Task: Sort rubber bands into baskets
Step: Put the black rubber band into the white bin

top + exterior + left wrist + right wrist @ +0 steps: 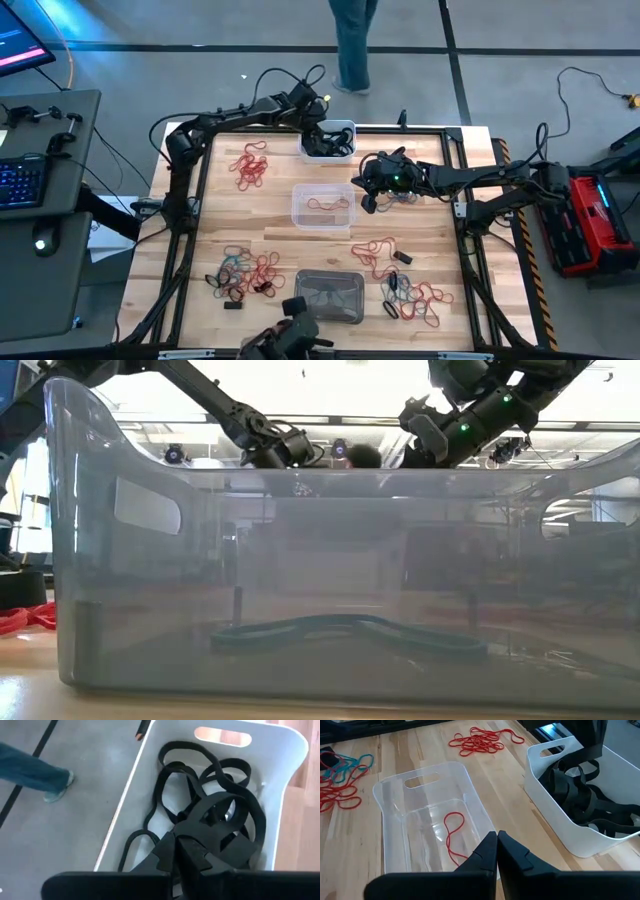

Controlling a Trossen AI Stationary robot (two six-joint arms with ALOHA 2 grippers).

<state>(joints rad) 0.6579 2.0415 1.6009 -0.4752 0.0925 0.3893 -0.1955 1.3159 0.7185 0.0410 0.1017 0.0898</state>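
Observation:
The white basket (328,141) at the table's far middle holds several black rubber bands (190,765). My left gripper (176,837) hangs over it, shut on a black rubber band. The clear basket (322,206) in the middle holds one red rubber band (452,832). My right gripper (497,837) hovers shut and empty just right of the clear basket, above its rim. The grey basket (330,295) stands at the near edge with a teal rubber band (340,630) lying on its floor. My left gripper pinches a black rubber band (197,815) between its shut fingertips, coming slanting down from the table's left. The band's loop (250,815) arches out beyond the fingers, above the bands that lie in the white basket. Whether it touches them I cannot tell.
Loose bands lie on the wood: a red heap (250,165) at the far left, a mixed red, teal and black heap (240,275) at the near left, red and black ones (410,292) at the near right. A person's legs (352,40) stand beyond the far edge.

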